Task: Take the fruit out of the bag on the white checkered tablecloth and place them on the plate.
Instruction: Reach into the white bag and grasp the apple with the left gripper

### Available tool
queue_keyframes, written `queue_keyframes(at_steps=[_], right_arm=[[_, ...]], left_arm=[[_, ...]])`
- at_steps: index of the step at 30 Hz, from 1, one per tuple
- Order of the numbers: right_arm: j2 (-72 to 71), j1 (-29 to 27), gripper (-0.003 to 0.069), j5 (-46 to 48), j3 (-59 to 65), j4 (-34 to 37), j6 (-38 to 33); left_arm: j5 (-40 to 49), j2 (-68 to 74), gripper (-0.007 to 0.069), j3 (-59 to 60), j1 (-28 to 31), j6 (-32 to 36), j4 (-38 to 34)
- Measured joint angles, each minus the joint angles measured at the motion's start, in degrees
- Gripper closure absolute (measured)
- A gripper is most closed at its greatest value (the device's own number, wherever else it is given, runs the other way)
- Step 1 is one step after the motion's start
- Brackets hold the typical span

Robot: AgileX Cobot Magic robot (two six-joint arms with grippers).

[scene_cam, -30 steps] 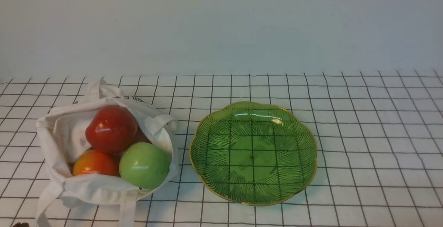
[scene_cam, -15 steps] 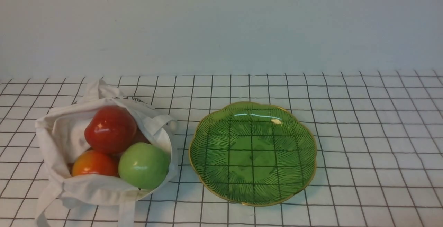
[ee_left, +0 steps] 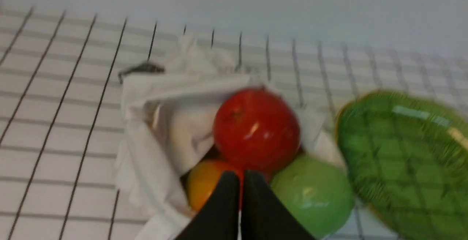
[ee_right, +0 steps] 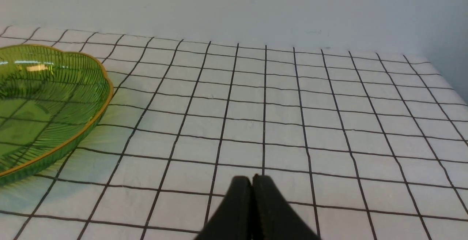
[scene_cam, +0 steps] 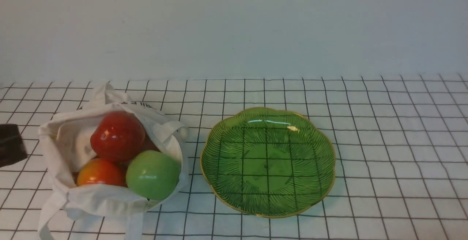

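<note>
The off-white bag (scene_cam: pixel 69 141) lies open on the white checkered tablecloth (scene_cam: pixel 384 123) at the left. In it sit a red apple (scene_cam: pixel 117 135), a red-orange fruit (scene_cam: pixel 99 173) and a green apple (scene_cam: pixel 152 174). The green plate (scene_cam: pixel 267 161) stands right of the bag and holds nothing. My left gripper (ee_left: pixel 240 176) is shut and empty, up to the left of the bag; a dark part of it (scene_cam: pixel 11 145) shows at the front view's left edge. My right gripper (ee_right: pixel 251 179) is shut and empty over bare cloth right of the plate (ee_right: pixel 47 101). Peach and orange are hidden.
A plain pale wall (scene_cam: pixel 234 24) runs along the back of the table. The bag's strap handles (scene_cam: pixel 133 227) trail toward the front edge. In the right wrist view the cloth ends at the table's right edge (ee_right: pixel 449 86).
The left arm has come into the front view at the left edge, beside the bag. The bag, fruit and plate have not moved.
</note>
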Motion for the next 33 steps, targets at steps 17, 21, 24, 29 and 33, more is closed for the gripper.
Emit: queue_keyframes(at_steps=[17, 21, 24, 29, 33], right_arm=[[0.00, 0.00, 0.0673, 0.00, 0.00, 0.00, 0.00], [0.00, 0.00, 0.0673, 0.00, 0.00, 0.00, 0.00], [0.00, 0.00, 0.0673, 0.00, 0.00, 0.00, 0.00], [0.00, 0.00, 0.0673, 0.00, 0.00, 0.00, 0.00], [0.00, 0.00, 0.0673, 0.00, 0.00, 0.00, 0.00]], left_arm=[[0.98, 29.08, 0.0256, -13.98, -7.93, 20.48, -4.80], [-3.36, 32.58, 0.0029, -13.98, -8.67, 20.28, -3.58], [-4.37, 35.35, -0.0045, -13.98, -8.67, 20.06, -3.03], [-5.26, 39.06, -0.0058, -14.04, -8.72, 19.99, -2.17], [-5.38, 40.36, -0.0059, -14.06, -8.73, 18.80, -0.16]])
